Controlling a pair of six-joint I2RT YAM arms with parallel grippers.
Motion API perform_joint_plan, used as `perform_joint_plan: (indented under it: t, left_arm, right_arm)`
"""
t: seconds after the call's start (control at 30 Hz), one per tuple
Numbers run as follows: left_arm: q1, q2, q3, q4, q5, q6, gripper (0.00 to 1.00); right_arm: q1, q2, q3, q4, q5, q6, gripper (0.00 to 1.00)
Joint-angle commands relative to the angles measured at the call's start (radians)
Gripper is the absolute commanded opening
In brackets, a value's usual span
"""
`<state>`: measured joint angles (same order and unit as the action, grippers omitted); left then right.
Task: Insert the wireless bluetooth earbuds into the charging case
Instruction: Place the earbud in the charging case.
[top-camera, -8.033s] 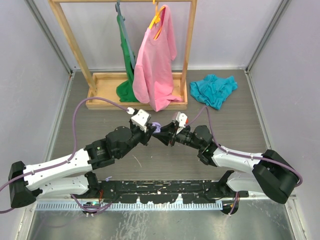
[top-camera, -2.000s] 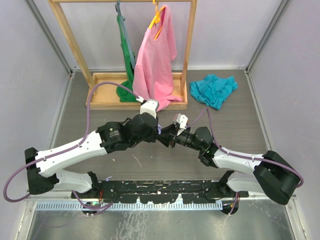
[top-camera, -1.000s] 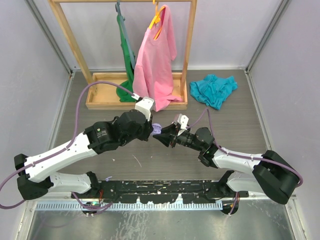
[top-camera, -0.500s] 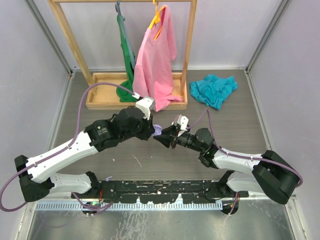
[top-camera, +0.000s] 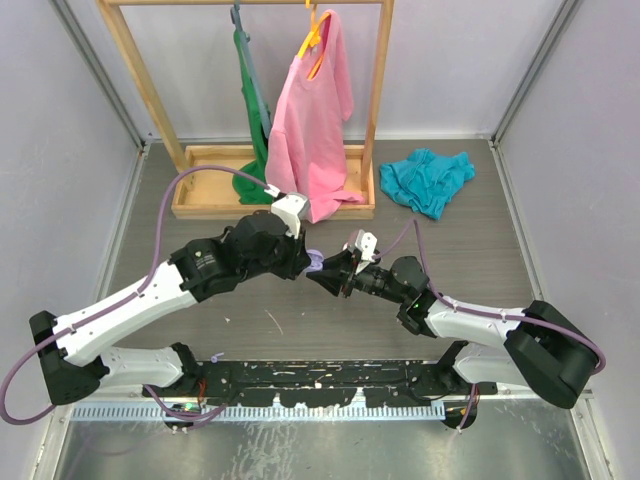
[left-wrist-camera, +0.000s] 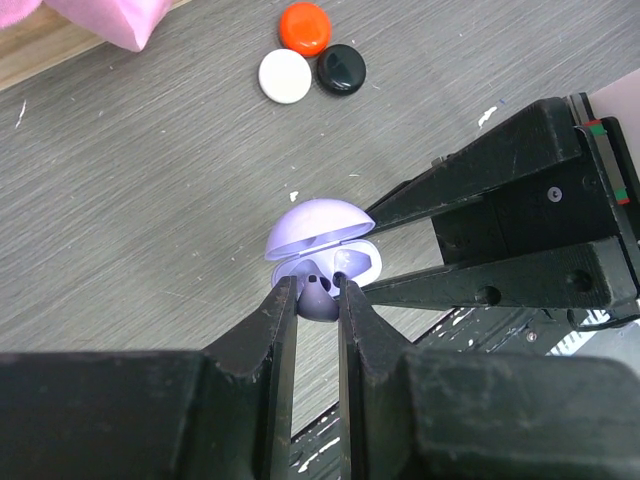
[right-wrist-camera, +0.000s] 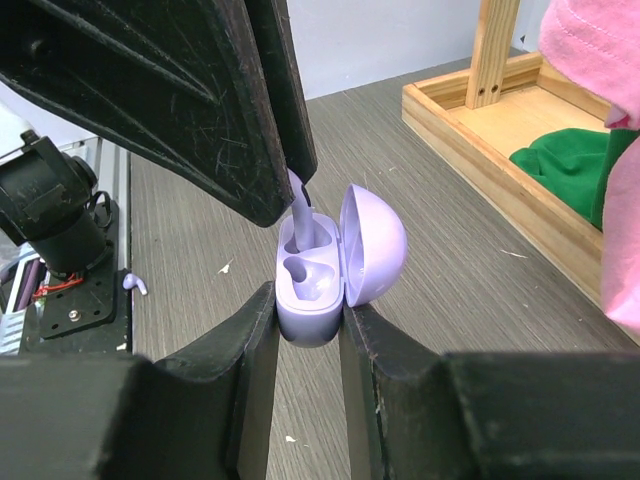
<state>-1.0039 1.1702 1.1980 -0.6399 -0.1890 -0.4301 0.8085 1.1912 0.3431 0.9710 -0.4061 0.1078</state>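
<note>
Over the grey wood-grain table (top-camera: 480, 240) two black claws meet tip to tip. The right claw (right-wrist-camera: 308, 305) is clamped on the base of one lilac egg-shaped plastic charging case (right-wrist-camera: 335, 262) with its lid hinged open, and the left claw (left-wrist-camera: 316, 284) is clamped on one tiny lilac stemmed plastic earbud (right-wrist-camera: 300, 218) whose stem dips into that case. Beyond the left claw's tips lie three small round glossy discs close together, one red (left-wrist-camera: 304, 27), one white (left-wrist-camera: 285, 76) and one black (left-wrist-camera: 341, 69), and a second lilac bud (right-wrist-camera: 135, 284) lies off to the right claw's left.
</note>
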Motion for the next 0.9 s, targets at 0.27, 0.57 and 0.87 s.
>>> perform_joint_plan:
  t: [0.27, 0.57, 0.87]
  left_arm:
    - [0.020, 0.002, 0.008, 0.016, 0.123, -0.021, 0.07]
    - [0.024, 0.034, 0.020, -0.026, 0.080, -0.019, 0.19]
    - [0.025, 0.032, 0.042, -0.041, 0.045, -0.016, 0.49]
  right_arm:
    - [-0.001, -0.025, 0.005, 0.085, -0.009, -0.002, 0.01]
    - [-0.001, -0.027, 0.005, 0.086, -0.015, -0.001, 0.01]
    - [-0.002, -0.029, 0.002, 0.088, -0.012, -0.003, 0.01]
